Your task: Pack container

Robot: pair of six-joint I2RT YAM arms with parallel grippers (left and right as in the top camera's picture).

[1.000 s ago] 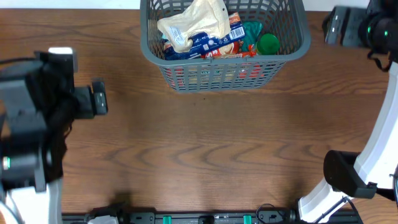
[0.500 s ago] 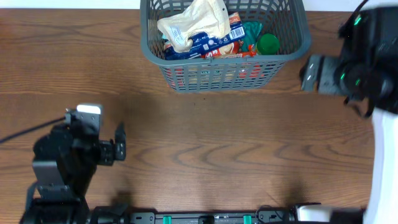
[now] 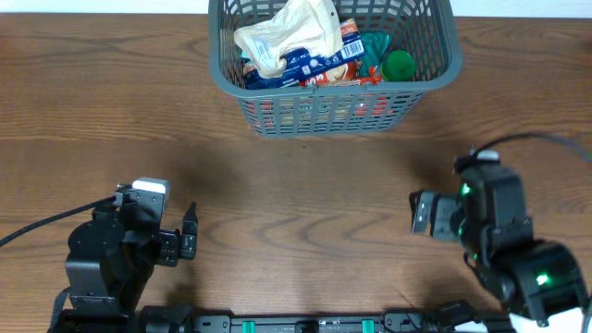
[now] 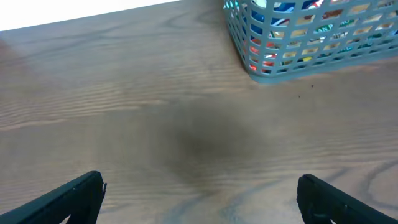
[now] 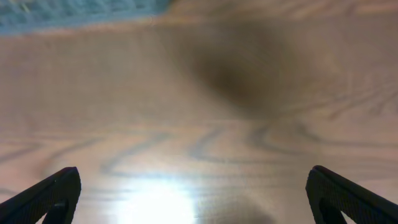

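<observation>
The dark grey slotted container (image 3: 442, 78) stands at the back middle of the table. It holds a cream bag (image 3: 289, 35), a blue and red packet (image 3: 319, 63) and a green-lidded jar (image 3: 399, 64). Its near corner shows in the left wrist view (image 4: 249, 59). My left gripper (image 3: 188, 233) is open and empty, raised well above the table at the front left, far from the container. My right gripper (image 3: 422, 214) is open and empty, raised well above the table at the front right. In each wrist view the two fingers stand wide apart over bare wood (image 4: 199, 196) (image 5: 193, 193).
The brown wooden table (image 3: 296, 199) lies between both grippers and the container. A black rail (image 3: 296, 325) runs along the front edge. Cables trail from both arms.
The right arm has swung from the back right down to the front right. The left arm has shifted slightly further toward the front. The container and its contents have not moved.
</observation>
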